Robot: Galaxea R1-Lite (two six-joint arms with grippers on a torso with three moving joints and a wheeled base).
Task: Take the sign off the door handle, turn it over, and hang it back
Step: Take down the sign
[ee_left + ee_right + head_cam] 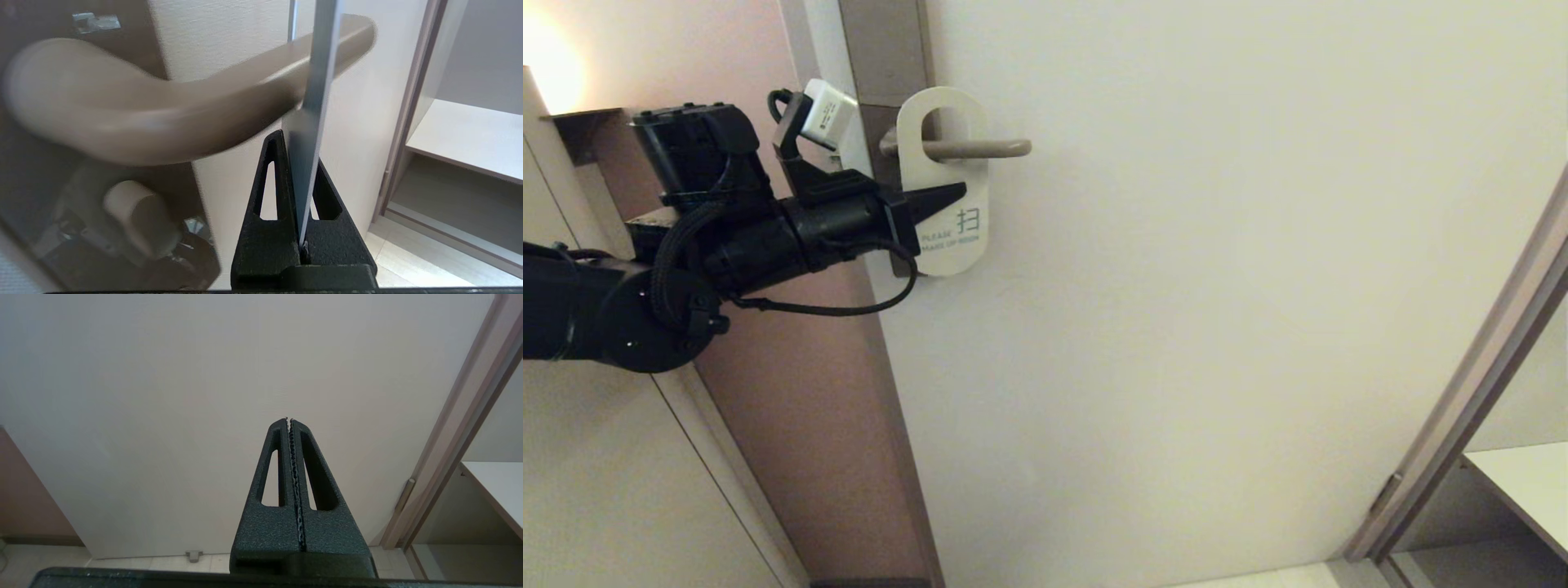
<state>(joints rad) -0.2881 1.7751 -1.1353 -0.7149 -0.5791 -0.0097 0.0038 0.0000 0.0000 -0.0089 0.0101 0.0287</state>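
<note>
One left gripper (960,193) — pinching sign (947,237), handle-hung

the head view looks forward at the door (1217,327) from mid range, with the door handle (968,149) upper left. the left wrist view sits very close under that same door handle (155,110), facing the door. the right wrist view faces the bare door (204,375) lower down; all share the door frame (1462,408).

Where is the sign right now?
In the head view the sign hangs on the door handle at upper left, white side out, pinched by the left gripper.
</note>
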